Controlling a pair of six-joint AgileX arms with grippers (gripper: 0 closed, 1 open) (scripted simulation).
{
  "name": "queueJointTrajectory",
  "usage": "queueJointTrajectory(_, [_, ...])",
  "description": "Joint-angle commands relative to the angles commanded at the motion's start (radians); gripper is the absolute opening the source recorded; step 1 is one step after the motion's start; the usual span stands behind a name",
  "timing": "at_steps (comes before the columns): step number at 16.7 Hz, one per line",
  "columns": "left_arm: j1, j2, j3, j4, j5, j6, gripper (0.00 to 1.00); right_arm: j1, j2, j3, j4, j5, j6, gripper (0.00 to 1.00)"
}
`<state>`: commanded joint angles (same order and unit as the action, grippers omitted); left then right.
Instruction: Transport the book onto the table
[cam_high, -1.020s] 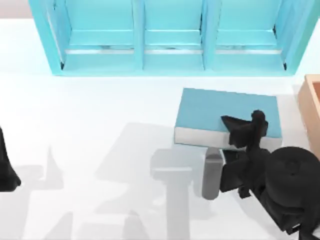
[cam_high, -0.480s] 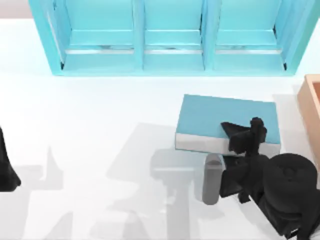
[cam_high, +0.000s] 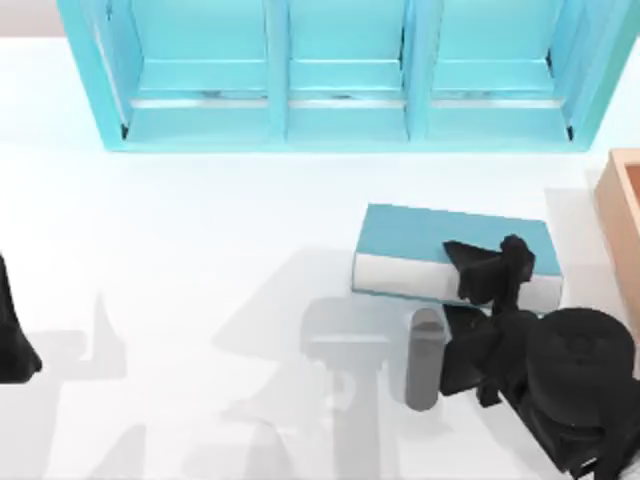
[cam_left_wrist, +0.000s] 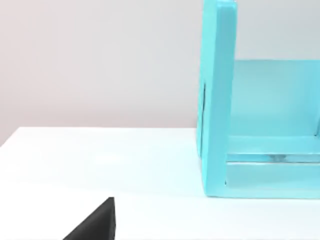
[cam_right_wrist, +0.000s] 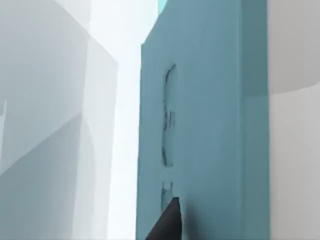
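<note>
**Book gripped by my right pincer over the bench's right half**

Book first: I see its light-blue cover facing up and its white-grey page edges turned toward the near side of the top view. It sits at the right half of the white bench, in front of the turquoise shelf unit and apart from it, roughly below the shelf's right-hand compartments. From above I cannot tell whether the book rests on the bench or hangs just over it.

My right pincer is closed on the book at its near right part: one dark finger lies across the blue cover, and the other is below the page edges. In the right wrist view the blue cover runs away from the camera, with a faint dark marking on it and one black fingertip lying against it. The right arm's bulky black body sits at the near right corner of the top view, throwing a broad grey shadow across the bench.

An orange-tan wooden box stands at the right edge, just beside the book's far right corner.

My left arm is parked at the left edge of the top view. Its wrist view looks along the bench at the end wall of the shelf unit, and I cannot tell how its pincer is set.
</note>
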<state>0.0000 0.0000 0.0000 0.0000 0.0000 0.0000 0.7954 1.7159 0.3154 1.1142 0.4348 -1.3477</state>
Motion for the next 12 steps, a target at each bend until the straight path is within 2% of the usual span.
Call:
queueJointTrajectory(4, [0.000,0.000,0.000,0.000,0.000,0.000,1.00,0.000,0.000,0.000,0.000,0.000,0.000,0.98])
queueJointTrajectory(12, [0.000,0.000,0.000,0.000,0.000,0.000,1.00,0.000,0.000,0.000,0.000,0.000,0.000,1.00])
